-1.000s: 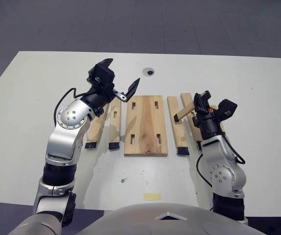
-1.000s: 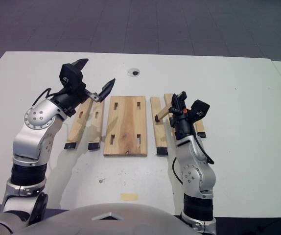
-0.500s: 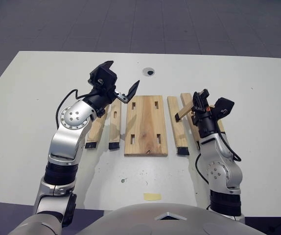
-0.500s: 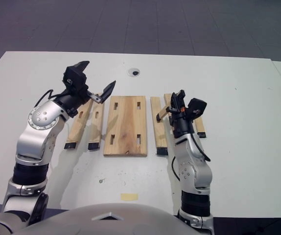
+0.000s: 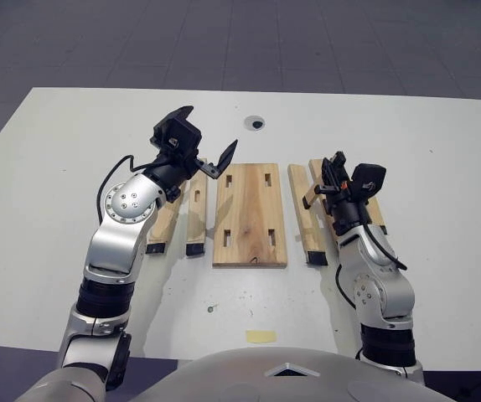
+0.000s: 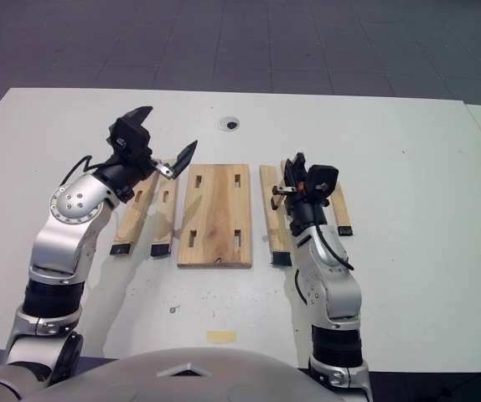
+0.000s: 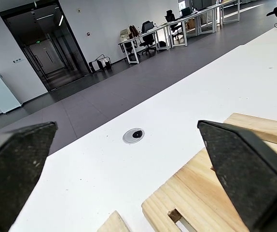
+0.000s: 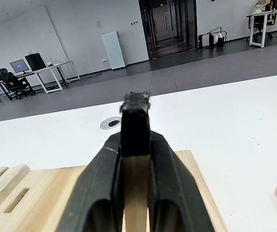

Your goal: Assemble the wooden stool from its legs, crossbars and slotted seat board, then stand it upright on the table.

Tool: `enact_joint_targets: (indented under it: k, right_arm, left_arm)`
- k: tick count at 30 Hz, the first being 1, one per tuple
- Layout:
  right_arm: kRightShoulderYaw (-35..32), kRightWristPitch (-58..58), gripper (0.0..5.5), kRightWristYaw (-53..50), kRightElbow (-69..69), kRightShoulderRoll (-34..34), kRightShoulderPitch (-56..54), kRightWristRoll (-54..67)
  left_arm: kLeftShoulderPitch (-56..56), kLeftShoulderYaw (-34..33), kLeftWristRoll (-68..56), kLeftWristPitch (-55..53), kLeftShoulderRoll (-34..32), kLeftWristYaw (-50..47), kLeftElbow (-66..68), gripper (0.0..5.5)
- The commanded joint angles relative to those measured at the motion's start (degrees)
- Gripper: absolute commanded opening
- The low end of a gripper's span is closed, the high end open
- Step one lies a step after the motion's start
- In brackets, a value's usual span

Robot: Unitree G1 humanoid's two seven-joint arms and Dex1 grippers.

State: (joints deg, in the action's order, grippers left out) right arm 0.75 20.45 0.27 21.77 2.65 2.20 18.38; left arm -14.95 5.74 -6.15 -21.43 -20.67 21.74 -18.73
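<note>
Seat board (image 5: 250, 214) lies flat mid desk (image 5: 73, 167), four slots facing up, not joined to anything.

Left of the seat board: two legs side by side, flat, the outer one (image 6: 134, 213) and the inner one (image 6: 163, 209), black caps on the ends nearer the robot. Far ends are partly hidden by the left arm.

Left claw (image 5: 211, 127) is released, fingers spread wide, nothing between them. It hangs in the air over the seat board's far left corner and the far ends of those two legs, not touching any wood. The left wrist view looks past both pads (image 7: 244, 169) to the seat board's far edge.

Right of the seat board: one leg (image 5: 303, 213) just beside it, flat, black cap at the near end. Another leg (image 6: 338, 209) lies farther right. Can't tell what's directly under the right arm.

Right claw (image 8: 135, 140) is clenched on a short stick (image 8: 135, 169), held off the desk just right of the seat board, above the legs there. The stick's far end looks dark. Its lower end points toward the seat board.

Round hole (image 5: 257, 123) in the desk beyond the seat board's far edge. Yellow tape scrap (image 5: 261, 337) on the robot's side of the seat board, well apart from it.
</note>
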Motion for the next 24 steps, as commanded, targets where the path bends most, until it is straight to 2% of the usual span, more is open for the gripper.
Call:
enact_joint_targets:
  k: [1,12,24]
  right_arm:
    - [-0.3,1.5,0.40,0.6,0.1,-0.2,-0.1,0.2]
    - [-3.2,-1.5,0.40,1.2,1.4,-3.6,-0.4,3.5]
    - [-6.7,1.4,0.40,0.3,-0.3,-6.2,1.3,8.7]
  left_arm:
    - [1.0,0.0,0.5,-0.1,0.6,-0.4,-0.5,5.40]
    - [0.9,-2.6,-1.1,-1.9,1.7,-1.2,-0.6,5.40]
    - [1.9,-2.1,-0.1,-1.4,1.4,-0.8,-0.4,5.40]
